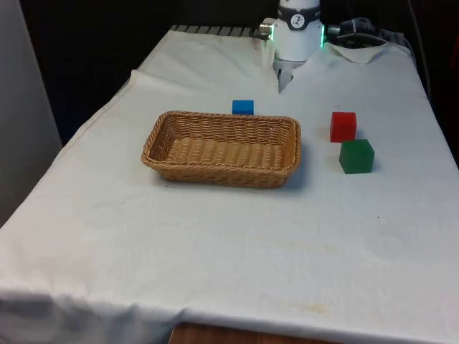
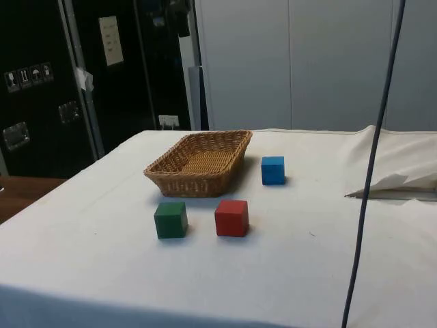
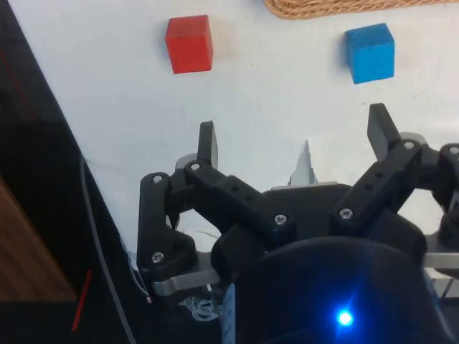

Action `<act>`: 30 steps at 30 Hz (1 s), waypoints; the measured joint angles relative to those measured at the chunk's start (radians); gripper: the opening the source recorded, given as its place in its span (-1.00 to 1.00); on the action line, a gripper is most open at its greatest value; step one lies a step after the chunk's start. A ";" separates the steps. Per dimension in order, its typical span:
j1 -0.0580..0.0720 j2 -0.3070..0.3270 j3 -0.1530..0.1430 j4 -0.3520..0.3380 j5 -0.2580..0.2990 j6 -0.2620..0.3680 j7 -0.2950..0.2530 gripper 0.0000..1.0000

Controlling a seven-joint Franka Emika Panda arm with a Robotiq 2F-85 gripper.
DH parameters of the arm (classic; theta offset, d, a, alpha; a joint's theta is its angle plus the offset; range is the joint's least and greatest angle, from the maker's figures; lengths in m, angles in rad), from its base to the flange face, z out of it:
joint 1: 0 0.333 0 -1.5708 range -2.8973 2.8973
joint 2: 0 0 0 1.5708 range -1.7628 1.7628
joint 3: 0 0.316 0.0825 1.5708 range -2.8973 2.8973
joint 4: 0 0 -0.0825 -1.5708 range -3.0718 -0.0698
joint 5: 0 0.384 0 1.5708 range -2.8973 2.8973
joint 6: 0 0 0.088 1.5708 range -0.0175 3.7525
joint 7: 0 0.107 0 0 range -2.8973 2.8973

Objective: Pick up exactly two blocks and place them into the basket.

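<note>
The gripper is held spread wide above the white cloth, gripping nothing, while the wicker basket is flanked by 3 blocks: blue behind, red and green touching neither

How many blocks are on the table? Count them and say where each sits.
3. The blue block is behind the basket; the red block and green block sit together at the front view's right. None hidden in the basket.
</note>
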 measured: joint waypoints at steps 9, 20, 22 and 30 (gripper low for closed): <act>0.000 -0.017 0.016 -0.023 -0.003 0.001 0.030 1.00; 0.000 -0.081 0.049 -0.134 -0.033 0.063 0.094 1.00; 0.000 -0.090 0.055 -0.161 -0.036 0.085 0.107 1.00; 0.000 -0.107 0.067 -0.218 -0.038 0.141 0.134 1.00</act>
